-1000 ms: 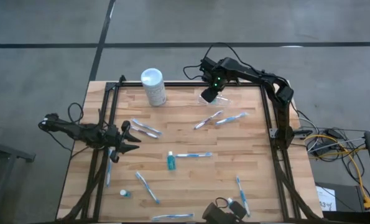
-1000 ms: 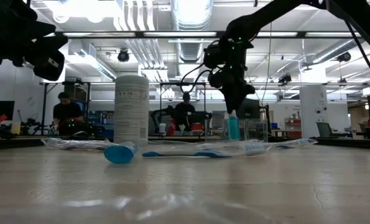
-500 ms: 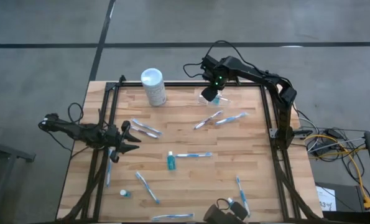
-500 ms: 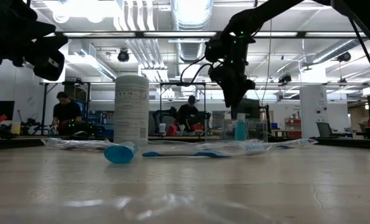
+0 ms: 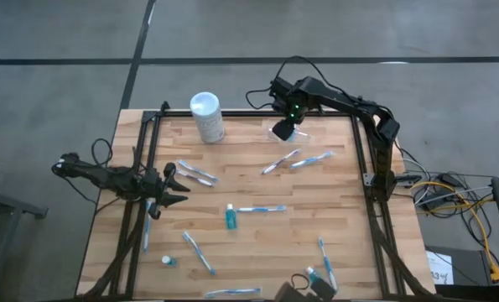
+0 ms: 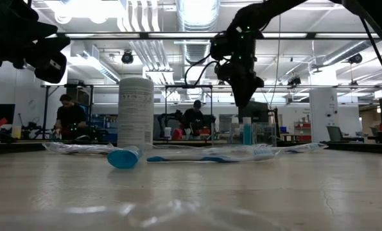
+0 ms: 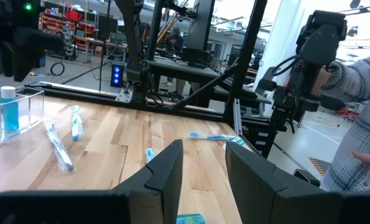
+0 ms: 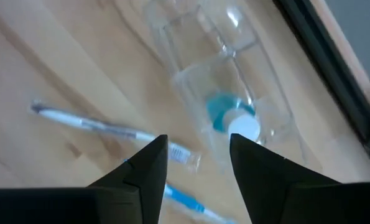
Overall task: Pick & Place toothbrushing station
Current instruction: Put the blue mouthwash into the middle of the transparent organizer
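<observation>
The clear plastic holder stands on its base on the wood near the table's far edge, with a small blue bottle with a white cap inside it. It also shows in the right wrist view, the low view and the left wrist view. My right gripper hangs open just above the holder and touches nothing; it also shows in the low view and its own wrist view. My left gripper waits open at the table's left side.
A tall white cylinder stands at the far left. Several blue-and-white toothbrushes and a small blue tube lie scattered over the wood. A black frame runs along the table's edges. People are in the room behind.
My right gripper has gone up from just over the holder's blue bottle and now hangs clear above it. The holder stands on the table.
</observation>
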